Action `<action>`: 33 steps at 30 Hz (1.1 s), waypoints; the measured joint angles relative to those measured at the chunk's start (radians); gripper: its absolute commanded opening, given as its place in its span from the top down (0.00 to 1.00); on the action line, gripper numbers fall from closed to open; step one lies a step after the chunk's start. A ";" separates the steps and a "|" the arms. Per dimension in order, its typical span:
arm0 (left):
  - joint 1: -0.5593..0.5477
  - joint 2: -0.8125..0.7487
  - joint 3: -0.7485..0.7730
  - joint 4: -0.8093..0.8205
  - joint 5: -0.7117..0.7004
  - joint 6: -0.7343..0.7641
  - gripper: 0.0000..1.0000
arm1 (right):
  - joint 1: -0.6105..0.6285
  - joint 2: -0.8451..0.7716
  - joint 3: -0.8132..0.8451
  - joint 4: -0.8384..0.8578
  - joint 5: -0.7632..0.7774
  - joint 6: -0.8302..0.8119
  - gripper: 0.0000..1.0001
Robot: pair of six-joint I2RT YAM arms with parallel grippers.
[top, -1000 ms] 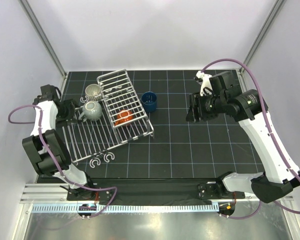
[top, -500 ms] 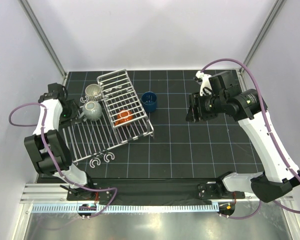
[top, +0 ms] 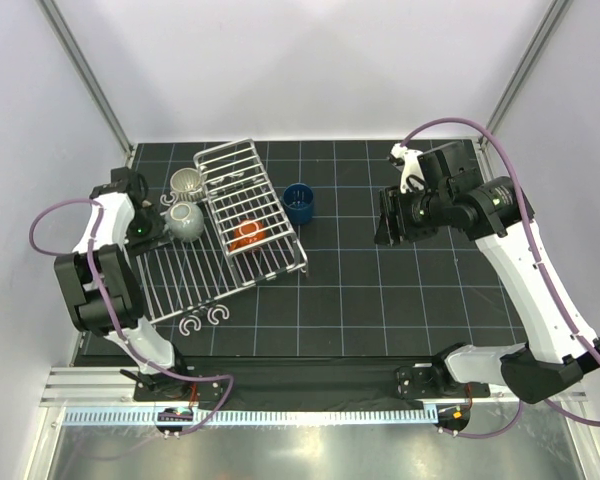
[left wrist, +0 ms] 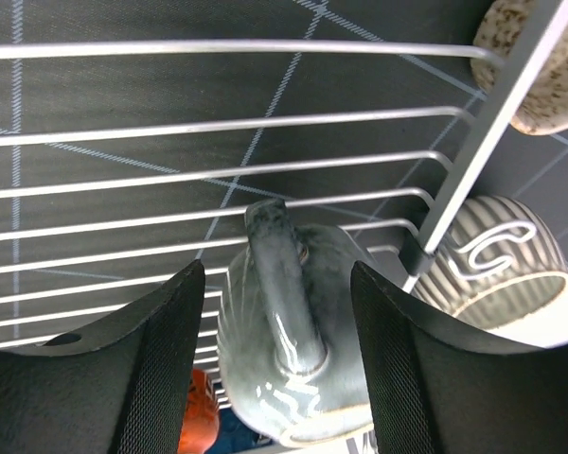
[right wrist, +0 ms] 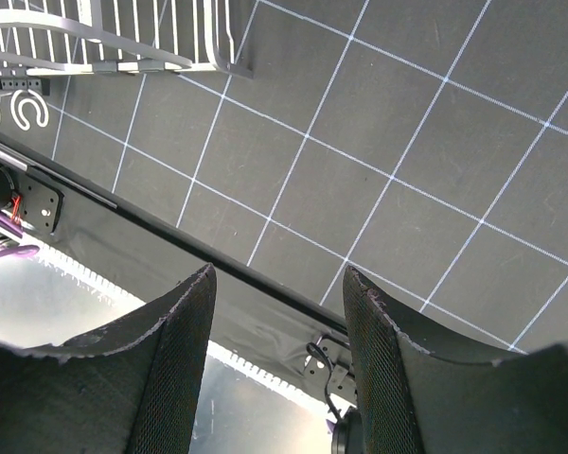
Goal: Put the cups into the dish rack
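I had brought the left gripper [left wrist: 276,284] closer to the grey mug [top: 187,222] on the dish rack [top: 180,275] tray, jaws apart astride its handle. The right gripper [right wrist: 276,284] stayed parted and empty.

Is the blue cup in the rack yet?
Out. The blue cup stands upright on the black mat, beside the dish rack, outside its wires.
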 measured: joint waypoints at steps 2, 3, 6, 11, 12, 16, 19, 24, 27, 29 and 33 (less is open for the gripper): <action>-0.008 0.023 0.013 -0.006 -0.006 -0.010 0.39 | 0.000 0.000 0.000 -0.003 0.000 -0.001 0.42; -0.011 0.031 0.018 -0.006 -0.007 -0.014 0.40 | -0.001 0.000 0.000 -0.004 0.000 -0.002 0.42; -0.019 0.045 0.030 -0.011 -0.018 -0.033 0.44 | -0.002 0.000 0.000 -0.007 0.004 -0.004 0.42; -0.021 0.055 0.041 -0.013 -0.029 -0.044 0.47 | -0.002 0.000 0.000 -0.008 0.011 -0.004 0.42; -0.021 0.059 0.046 -0.014 -0.032 -0.045 0.47 | -0.003 0.000 0.000 -0.008 0.011 -0.004 0.42; -0.021 0.069 0.049 -0.016 -0.040 -0.052 0.46 | -0.006 0.000 0.000 -0.008 0.011 -0.004 0.42; -0.021 0.076 0.049 -0.018 -0.045 -0.055 0.44 | -0.008 0.000 0.000 -0.008 0.011 -0.004 0.42; -0.021 0.086 0.049 -0.018 -0.051 -0.056 0.44 | -0.008 0.000 0.000 -0.008 0.011 -0.004 0.42; -0.021 0.093 0.049 -0.018 -0.051 -0.059 0.44 | -0.010 0.000 0.000 -0.008 0.011 -0.004 0.42; -0.021 0.101 0.049 -0.018 -0.051 -0.060 0.46 | -0.010 0.000 0.000 -0.008 0.011 -0.004 0.42; -0.021 0.119 0.049 -0.017 -0.051 -0.064 0.59 | -0.010 0.000 0.000 -0.008 0.011 -0.004 0.42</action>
